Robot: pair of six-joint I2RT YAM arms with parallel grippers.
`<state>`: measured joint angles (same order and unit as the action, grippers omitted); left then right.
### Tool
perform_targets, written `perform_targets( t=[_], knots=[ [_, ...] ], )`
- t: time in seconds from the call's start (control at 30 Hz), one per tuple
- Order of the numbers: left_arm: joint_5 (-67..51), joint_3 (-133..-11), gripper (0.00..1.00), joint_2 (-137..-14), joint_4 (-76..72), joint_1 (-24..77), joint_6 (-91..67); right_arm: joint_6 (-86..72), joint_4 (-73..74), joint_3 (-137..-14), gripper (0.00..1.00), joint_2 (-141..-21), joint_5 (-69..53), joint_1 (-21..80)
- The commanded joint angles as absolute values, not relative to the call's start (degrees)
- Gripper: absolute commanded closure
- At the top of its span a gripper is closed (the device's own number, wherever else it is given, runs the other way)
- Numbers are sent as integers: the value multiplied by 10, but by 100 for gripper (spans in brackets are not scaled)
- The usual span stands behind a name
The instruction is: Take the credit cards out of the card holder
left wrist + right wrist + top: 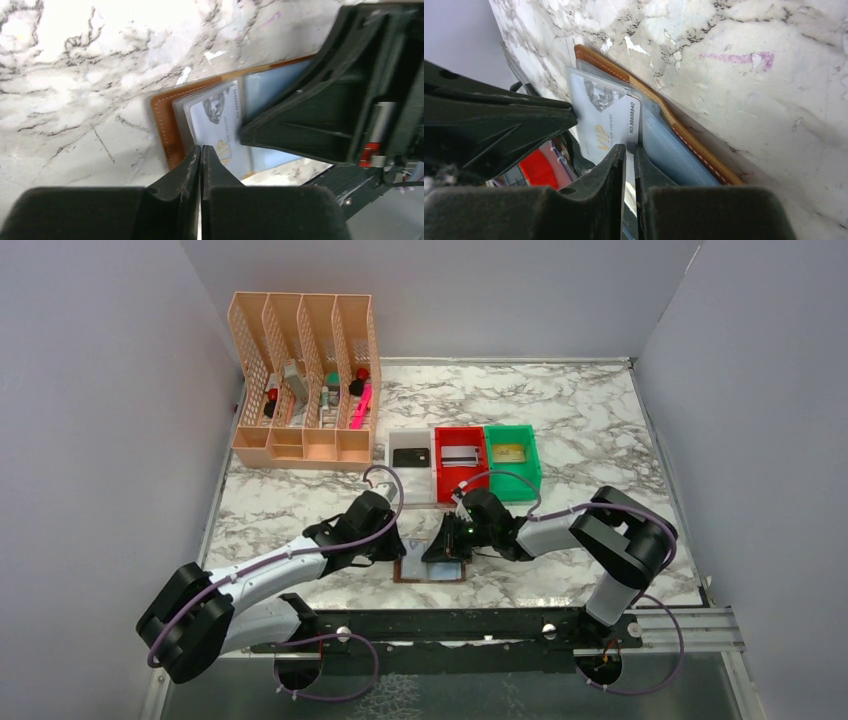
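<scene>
The brown card holder (432, 578) lies open on the marble table in front of both arms, blue-grey pockets up. In the left wrist view its brown edge (162, 120) frames a silvery-white credit card (212, 115) sticking partly out of a pocket. My right gripper (629, 147) is slightly open at that card's edge (604, 115), beside the holder's blue pocket (674, 150). My left gripper (201, 148) is shut and empty, with its tips at the holder's left edge. In the top view both grippers, left (398, 545) and right (447, 545), meet over the holder.
Behind the holder stand a white bin (410, 433) with a black card (411, 456), a red bin (460, 430) with a silvery card (459, 454) and a green bin (510, 429) with a gold card (509, 452). A peach desk organizer (305, 380) stands back left.
</scene>
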<state>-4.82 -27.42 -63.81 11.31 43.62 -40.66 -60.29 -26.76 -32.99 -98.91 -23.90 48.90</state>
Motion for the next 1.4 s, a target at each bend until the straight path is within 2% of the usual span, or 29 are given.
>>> perform_targets(
  t=[0.0,0.07,0.33,0.57,0.87,0.93,1.1,1.37],
  knots=[
    [-74,-237,97,-653,67,443,-421,-562,-194,-346,81,-966,-192,492],
    [-85,-223,100,-660,40,444,-430,-551,-163,-355,78,-959,-175,492],
    [-98,-166,100,-643,-53,444,-490,-529,-95,-366,69,-949,-139,495],
    [-108,-159,100,-655,-91,443,-503,-544,-224,-345,72,-968,-257,495],
    [-115,-146,100,-670,-118,444,-517,-578,-288,-339,76,-972,-302,495],
    [-105,-140,100,-663,-113,444,-521,-570,-261,-343,72,-963,-276,495],
    [-82,-125,100,-635,-98,443,-534,-529,-37,-385,65,-927,-109,496],
    [-76,-120,100,-633,-103,444,-542,-523,26,-401,64,-928,-49,528]
  ],
)
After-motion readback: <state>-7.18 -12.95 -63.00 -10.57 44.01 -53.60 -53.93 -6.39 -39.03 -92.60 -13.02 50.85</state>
